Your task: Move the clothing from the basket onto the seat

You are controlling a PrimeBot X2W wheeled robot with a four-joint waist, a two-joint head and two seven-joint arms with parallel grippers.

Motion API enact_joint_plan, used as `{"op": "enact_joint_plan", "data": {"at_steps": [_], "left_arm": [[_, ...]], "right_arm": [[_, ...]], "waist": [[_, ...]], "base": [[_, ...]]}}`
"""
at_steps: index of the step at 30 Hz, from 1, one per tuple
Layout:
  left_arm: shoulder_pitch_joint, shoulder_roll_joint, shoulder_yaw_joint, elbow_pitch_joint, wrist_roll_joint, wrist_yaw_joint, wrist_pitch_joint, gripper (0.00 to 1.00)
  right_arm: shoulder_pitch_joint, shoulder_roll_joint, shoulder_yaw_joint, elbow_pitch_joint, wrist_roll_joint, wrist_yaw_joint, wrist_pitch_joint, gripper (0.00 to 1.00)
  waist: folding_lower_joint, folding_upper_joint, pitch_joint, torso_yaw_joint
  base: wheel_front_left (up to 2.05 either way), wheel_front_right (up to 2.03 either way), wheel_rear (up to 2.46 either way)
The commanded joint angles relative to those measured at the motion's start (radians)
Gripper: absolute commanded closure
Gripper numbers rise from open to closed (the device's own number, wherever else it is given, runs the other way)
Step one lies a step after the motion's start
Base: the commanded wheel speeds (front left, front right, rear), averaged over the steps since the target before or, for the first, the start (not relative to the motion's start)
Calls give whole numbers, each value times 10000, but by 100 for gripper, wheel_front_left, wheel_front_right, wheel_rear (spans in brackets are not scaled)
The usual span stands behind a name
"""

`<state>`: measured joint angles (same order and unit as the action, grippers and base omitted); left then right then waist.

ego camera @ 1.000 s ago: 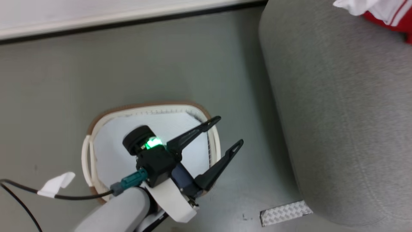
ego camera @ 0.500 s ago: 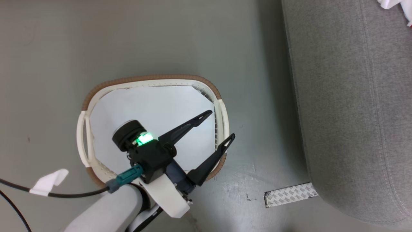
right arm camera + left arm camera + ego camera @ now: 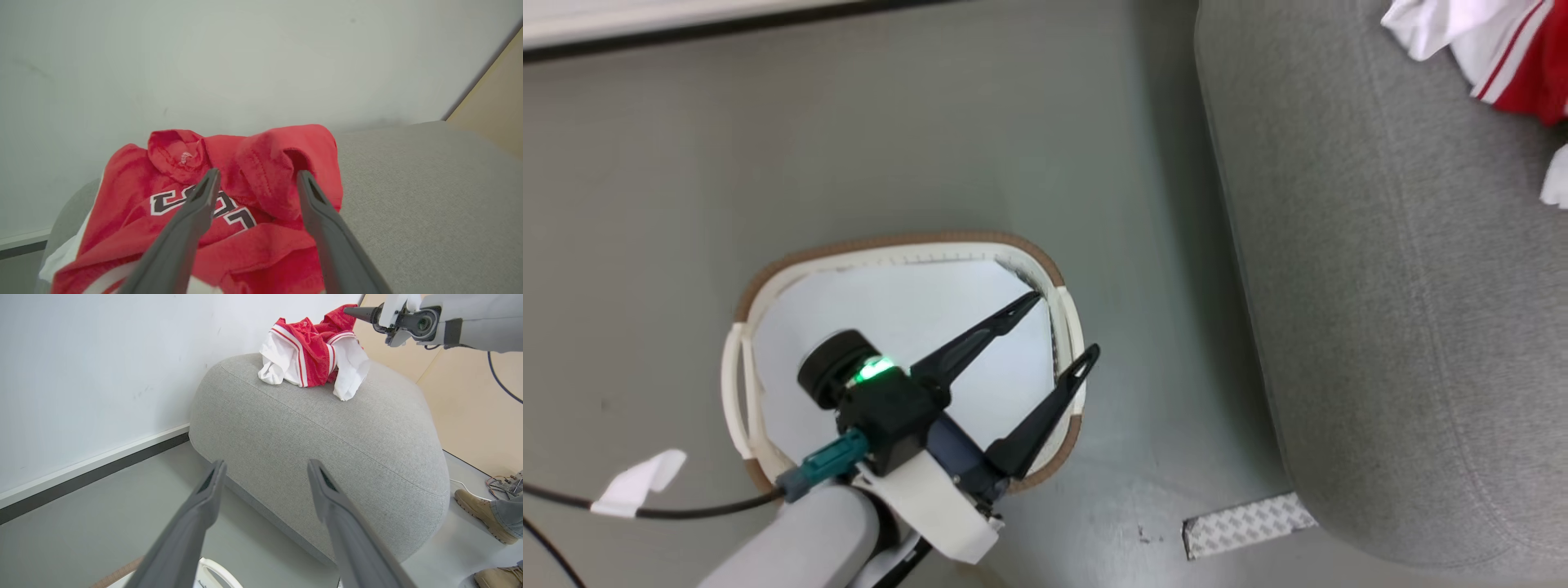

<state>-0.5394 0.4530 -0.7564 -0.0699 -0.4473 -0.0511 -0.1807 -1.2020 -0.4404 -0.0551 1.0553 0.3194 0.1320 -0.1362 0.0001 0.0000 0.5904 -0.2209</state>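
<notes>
- Grey floor [image 3: 890, 122] holds the basket [image 3: 760, 286]; the left gripper [image 3: 1064, 325], fingers spread and empty above it, hides part of its rim.
- Wide apart too, the right gripper [image 3: 257, 175] has its fingers either side of the clothing [image 3: 135, 192] bunched on the seat [image 3: 429, 196]; lettering partly covered.

One brown-rimmed cream plastic basket [image 3: 898, 242] and one grey fabric sofa [image 3: 1380, 327] appear. With them are one red-and-white clothing heap [image 3: 314, 355] and two tan boots [image 3: 480, 512].

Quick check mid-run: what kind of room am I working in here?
Probably a test room staged as a home: grey fabric sofa, cream plastic laundry basket, silvery tape strip on bare grey floor.
</notes>
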Motion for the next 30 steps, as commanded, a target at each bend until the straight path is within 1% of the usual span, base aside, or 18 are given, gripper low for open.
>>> {"op": "enact_joint_plan", "data": {"at_steps": [1, 6, 10, 13, 16, 19, 21, 23, 26, 28, 30], "left_arm": [[228, -44, 21, 92, -104, 63, -140, 0], [910, -173, 272, 516, -506, 297, -572, 0], [1581, -290, 591, 776, -679, 520, -764, 0], [2157, -397, 917, 932, -832, 716, -831, 0], [2771, -495, 1383, 1019, -901, 938, -845, 0], [3557, -597, 2067, 992, -858, 1161, -840, 0], [4077, -719, 2612, 997, -773, 1273, -842, 0], [4666, -829, 3074, 1087, -663, 1302, -843, 0], [5406, -1006, 3819, 1210, -539, 1184, -843, 0], [5856, -1173, 4284, 1311, -415, 1108, -845, 0], [6216, -1362, 4775, 1386, -272, 1024, -844, 0]], "right_arm": [[337, -27, 126, -138, -38, -26, -104, 0], [1593, 184, 640, -1248, 207, -25, -533, 0], [2984, 101, 790, -2771, 437, -25, -694, 0], [4215, 176, 586, -4086, 462, -25, -760, 0], [5543, 397, 207, -5401, 185, -25, -718, 0], [6953, 918, -139, -6686, -209, -25, -571, 0], [7834, 1403, -379, -7491, -495, -26, -497, 0], [8719, 1907, -399, -8171, -785, -26, -391, 0], [9750, 2630, -418, -8829, -1089, -26, -351, 0], [10350, 3091, -456, -9070, -1255, -26, -431, 0], [10925, 3416, -481, -9135, -1223, -26, -524, 0]], "waist": [[-1, 0, -444, 16], [-1, 0, -1541, 137], [-1, 0, -2431, 381], [-1, 0, -3093, 641], [-1, 0, -3717, 951], [-1, 0, -4253, 1284], [-1, 0, -4583, 1496], [-1, 0, -4919, 1669], [-1, 0, -5353, 1851], [-1, 0, -5635, 1963], [-1, 0, -5882, 2075]], "base": [[0, 0, 0], [0, 0, 0], [0, 0, 0], [0, 0, 0], [0, 0, 0], [0, 0, 0], [0, 0, 0], [0, 0, 0], [0, 0, 0], [0, 0, 0], [0, 0, 0]]}}
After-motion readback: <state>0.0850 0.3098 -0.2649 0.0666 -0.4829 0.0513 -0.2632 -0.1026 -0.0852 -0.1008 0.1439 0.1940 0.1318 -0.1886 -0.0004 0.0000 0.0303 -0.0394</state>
